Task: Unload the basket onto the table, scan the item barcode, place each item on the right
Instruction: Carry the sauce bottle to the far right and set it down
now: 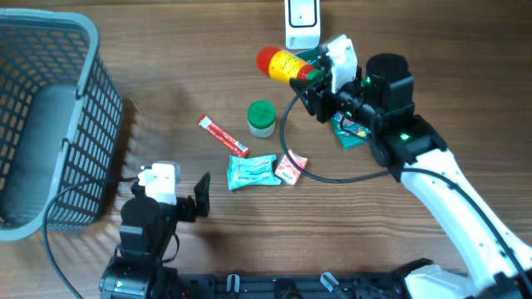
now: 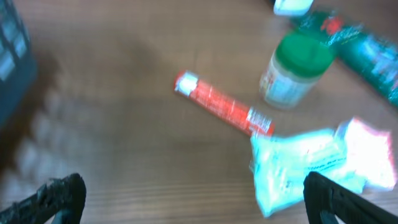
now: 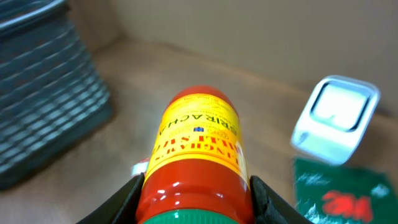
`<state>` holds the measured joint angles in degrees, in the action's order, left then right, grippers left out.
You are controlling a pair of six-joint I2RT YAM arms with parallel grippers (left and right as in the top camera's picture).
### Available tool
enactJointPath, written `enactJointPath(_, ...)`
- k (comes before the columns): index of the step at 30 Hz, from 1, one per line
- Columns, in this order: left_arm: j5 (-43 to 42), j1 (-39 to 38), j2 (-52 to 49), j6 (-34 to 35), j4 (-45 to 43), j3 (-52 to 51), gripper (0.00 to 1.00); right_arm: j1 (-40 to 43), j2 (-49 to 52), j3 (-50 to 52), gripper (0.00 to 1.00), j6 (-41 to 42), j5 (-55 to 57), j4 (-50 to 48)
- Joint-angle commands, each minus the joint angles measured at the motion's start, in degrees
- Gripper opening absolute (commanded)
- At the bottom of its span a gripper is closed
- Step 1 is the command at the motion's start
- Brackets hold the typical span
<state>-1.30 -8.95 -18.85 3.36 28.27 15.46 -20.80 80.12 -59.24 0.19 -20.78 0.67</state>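
My right gripper is shut on a red sriracha bottle with a yellow label and a green cap. It holds the bottle off the table, lying sideways, just below the white barcode scanner at the far edge. In the right wrist view the bottle fills the space between the two black fingers, and the scanner stands to its right, apart from it. My left gripper stands wide open at the near left with nothing in it, and its jaws frame bare wood.
A grey mesh basket stands at the left. On the middle of the table lie a green-lidded jar, a red stick sachet, a light blue packet and a pink-white packet. A green packet lies under the right arm.
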Motion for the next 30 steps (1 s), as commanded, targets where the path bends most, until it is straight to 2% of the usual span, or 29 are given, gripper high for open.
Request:
enactJointPath(1, 0.8, -0.3, 0.0, 0.1, 7.5, -0.2, 1.00, 0.3, 5.9, -0.3, 0.24, -3.3, 7.7, -7.3)
enactJointPath(8, 0.8, -0.3, 0.0, 0.1, 16.2, -0.2, 1.00, 0.3, 14.7, -0.3, 0.30, -3.9, 9.1, -26.8)
enactJointPath(16, 0.8, -0.3, 0.0, 0.1, 16.4, -0.2, 1.00, 0.3, 24.5, -2.2, 0.33, -5.4, 10.2, -44.2)
enactJointPath(18, 0.7, -0.3, 0.0, 0.1, 16.4, -0.2, 1.00, 0.3, 28.5, -4.7, 0.33, -5.5, 11.2, -46.2)
enactJointPath(20, 0.8, -0.3, 0.0, 0.1, 16.4, -0.2, 1.00, 0.5, 38.0, -13.4, 0.31, -7.8, 13.9, -46.8)
enactJointPath(26, 0.8, -0.3, 0.0, 0.1, 16.4, -0.2, 1.00, 3.0, 49.4, -25.6, 0.31, -6.9, 16.3, -46.6)
enactJointPath(30, 0.8, -0.3, 0.0, 0.1, 16.4, -0.2, 1.00, 4.6, 53.5, -29.2, 0.31, -3.8, 17.6, -46.5)
